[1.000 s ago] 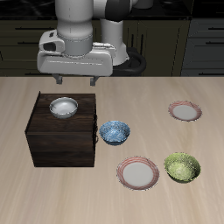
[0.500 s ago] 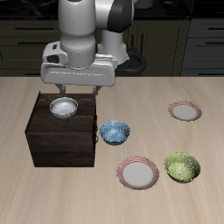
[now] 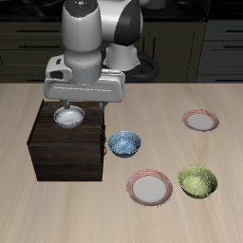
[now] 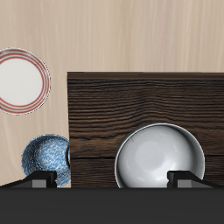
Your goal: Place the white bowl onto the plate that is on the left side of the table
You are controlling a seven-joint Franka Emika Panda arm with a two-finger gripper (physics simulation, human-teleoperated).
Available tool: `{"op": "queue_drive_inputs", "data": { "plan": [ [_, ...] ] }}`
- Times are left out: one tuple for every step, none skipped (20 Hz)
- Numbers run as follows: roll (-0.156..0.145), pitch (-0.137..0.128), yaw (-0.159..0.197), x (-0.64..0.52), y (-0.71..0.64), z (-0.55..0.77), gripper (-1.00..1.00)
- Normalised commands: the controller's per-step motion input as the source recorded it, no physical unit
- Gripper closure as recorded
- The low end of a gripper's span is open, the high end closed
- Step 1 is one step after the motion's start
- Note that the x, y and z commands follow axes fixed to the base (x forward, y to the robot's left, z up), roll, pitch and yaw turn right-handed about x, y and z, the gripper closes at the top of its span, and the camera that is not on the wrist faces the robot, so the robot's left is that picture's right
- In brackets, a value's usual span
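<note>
The white bowl sits on top of a dark wooden box. My gripper hangs open just above the box top, over the bowl's edge, with nothing between its fingers. In the wrist view the bowl lies off-centre, under one fingertip. The plate, small with a pinkish-red rim, lies on the table far from the box, across the width of the table.
A blue patterned bowl rests on the table beside the box. A larger pink-rimmed plate and a green speckled bowl lie near the front edge.
The gripper has come down from well above the box to just over the white bowl, and shifted slightly. The bowl and the other things have stayed put.
</note>
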Motion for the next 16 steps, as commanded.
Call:
{"op": "queue_drive_inputs", "data": {
  "plan": [
    [0.002,0.010,0.000,0.01,0.06,-0.08,-1.00],
    [-0.027,0.013,0.032,-0.13,-0.15,-0.47,-1.00],
    [-0.004,0.061,-0.064,-0.09,-0.29,-0.48,-1.00],
    [-0.007,-0.015,0.048,-0.01,-0.09,-0.21,-1.00],
    [-0.004,0.060,-0.081,-0.03,-0.11,-0.24,-1.00],
    [-0.012,0.004,-0.003,-0.04,0.01,-0.27,-1.00],
    [0.017,0.000,0.084,-0.01,0.06,-0.25,-1.00],
    [0.011,0.081,-0.071,-0.01,-0.05,-0.22,-1.00],
    [0.004,-0.037,0.008,-0.03,0.07,-0.04,-1.00],
    [0.061,0.024,0.001,-0.04,0.11,-0.23,-1.00],
    [0.026,0.037,-0.036,-0.04,0.04,-0.10,-1.00],
    [-0.002,-0.026,0.044,-0.06,0.11,-0.13,-1.00],
    [0.069,0.020,0.065,0.02,0.17,-0.27,-1.00],
    [0.058,0.024,-0.068,-0.04,0.09,-0.18,-1.00],
    [0.089,0.045,0.016,0.01,0.17,-0.25,-1.00],
    [-0.008,0.038,0.051,0.00,-0.03,-0.25,-1.00]
  ]
}}
